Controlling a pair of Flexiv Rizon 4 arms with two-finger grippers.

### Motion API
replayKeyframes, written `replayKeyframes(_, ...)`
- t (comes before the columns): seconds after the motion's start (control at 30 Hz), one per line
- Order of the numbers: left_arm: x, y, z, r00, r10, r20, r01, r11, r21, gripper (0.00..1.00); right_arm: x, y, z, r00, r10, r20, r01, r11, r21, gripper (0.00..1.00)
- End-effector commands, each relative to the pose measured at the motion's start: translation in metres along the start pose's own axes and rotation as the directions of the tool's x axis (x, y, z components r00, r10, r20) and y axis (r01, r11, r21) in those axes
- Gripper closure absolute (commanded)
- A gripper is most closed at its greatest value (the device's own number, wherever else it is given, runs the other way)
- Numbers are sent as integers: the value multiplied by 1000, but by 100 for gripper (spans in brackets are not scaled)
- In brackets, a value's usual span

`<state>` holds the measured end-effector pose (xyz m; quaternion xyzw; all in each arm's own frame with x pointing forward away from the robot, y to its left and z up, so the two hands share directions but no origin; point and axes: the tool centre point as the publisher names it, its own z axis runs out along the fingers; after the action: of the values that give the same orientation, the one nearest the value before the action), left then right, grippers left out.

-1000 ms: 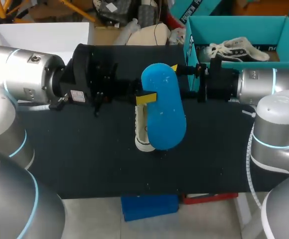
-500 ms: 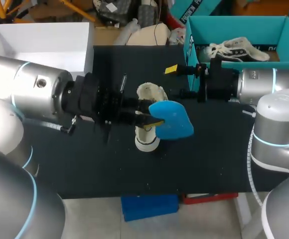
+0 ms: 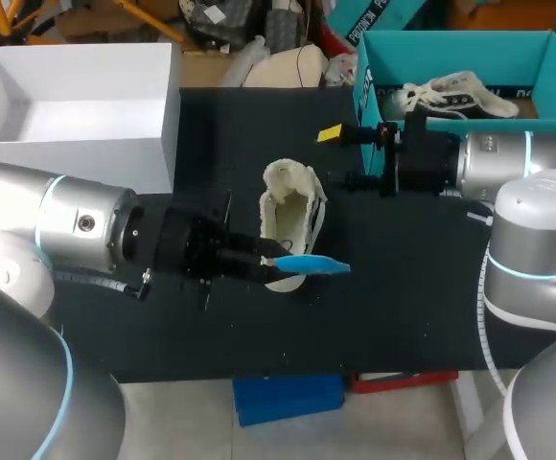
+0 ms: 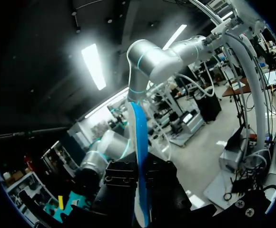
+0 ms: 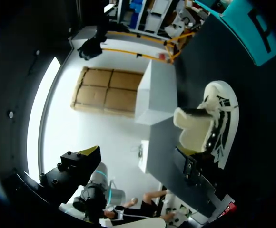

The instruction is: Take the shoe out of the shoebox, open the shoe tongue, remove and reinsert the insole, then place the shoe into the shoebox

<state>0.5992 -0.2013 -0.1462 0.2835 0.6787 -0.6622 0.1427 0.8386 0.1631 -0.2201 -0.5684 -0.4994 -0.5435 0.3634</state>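
White box (image 3: 77,134) sits well to the left of the shoe (image 3: 292,216). Left gripper (image 3: 274,261) is clenched on the blue insole (image 3: 309,264), holding it edge-on at the shoe's near end. Shoe rests on the black table (image 3: 163,335), opening upward. Right gripper (image 3: 343,156) hangs just right of the shoe, fingers spread, grasping nothing. Teal shoebox (image 3: 451,43), farther right of the shoe, contains a second shoe (image 3: 455,96)

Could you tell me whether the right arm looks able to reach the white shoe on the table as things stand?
Probably yes: the right gripper is open just beside the shoe with nothing between them; the left gripper holds the insole at the shoe's other end.
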Motion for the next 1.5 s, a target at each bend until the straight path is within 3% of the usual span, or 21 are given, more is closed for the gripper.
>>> replayKeyframes(0.03,-1,0,2,1000,1,0,-1,1000,-4,100,0,-1,2,1000,0,0,0,1000,-5,0)
replayKeyframes(0.27,-1,0,2,1000,1,0,-1,1000,-4,100,0,-1,2,1000,0,0,0,1000,-5,0)
replayKeyframes(0.4,9,-10,6,955,287,76,-292,955,53,100,0,-1,2,1000,0,0,0,1000,-5,0)
replayKeyframes(0.5,19,-5,6,906,414,86,-416,909,13,100,0,-1,2,1000,0,0,0,1000,-5,0)
replayKeyframes(0.63,24,19,3,847,529,55,-526,849,-60,100,0,-1,2,1000,0,0,0,1000,-5,0)
replayKeyframes(0.7,25,32,4,792,610,4,-604,784,-143,100,0,-1,2,1000,0,0,0,1000,-5,0)
replayKeyframes(0.77,25,44,2,742,670,-25,-665,730,-159,100,0,-1,2,1000,0,0,0,1000,-5,0)
replayKeyframes(0.83,25,58,2,651,752,-103,-750,617,-237,100,0,-1,2,1000,0,0,0,1000,-5,0)
replayKeyframes(0.9,25,69,0,619,777,-116,-778,584,-231,100,0,-1,2,1000,0,0,0,1000,-5,0)
replayKeyframes(0.93,27,75,0,555,811,-188,-823,500,-270,100,0,-1,2,1000,0,0,0,1000,-5,0)
replayKeyframes(0.97,28,81,1,540,817,-201,-834,488,-259,100,0,-1,2,1000,0,0,0,1000,-5,0)
replayKeyframes(1.5,29,85,0,546,813,-203,-831,494,-256,100,0,-1,2,1000,0,0,0,1000,-5,0)
